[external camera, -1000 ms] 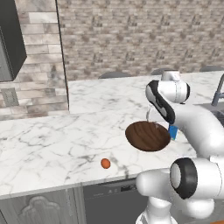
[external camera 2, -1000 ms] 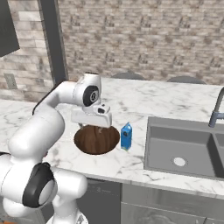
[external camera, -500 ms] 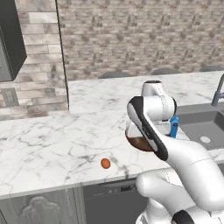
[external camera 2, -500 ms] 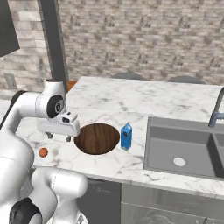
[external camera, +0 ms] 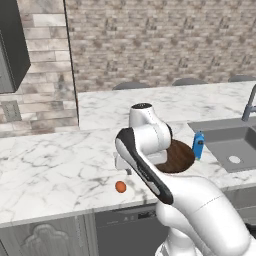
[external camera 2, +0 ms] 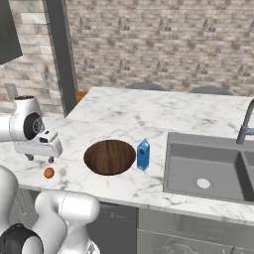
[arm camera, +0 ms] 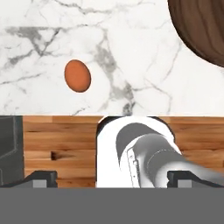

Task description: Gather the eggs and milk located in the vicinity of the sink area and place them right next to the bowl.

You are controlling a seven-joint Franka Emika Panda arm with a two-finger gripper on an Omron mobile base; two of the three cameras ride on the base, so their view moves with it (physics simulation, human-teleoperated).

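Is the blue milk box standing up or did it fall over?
Standing up. The milk stands straight on the counter beside the bowl, its pointed top up.

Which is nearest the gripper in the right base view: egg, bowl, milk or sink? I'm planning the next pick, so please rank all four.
From the gripper:
1. egg, just below it near the counter's front edge.
2. bowl, to its right.
3. milk, beside the bowl's far side.
4. sink, farthest right.
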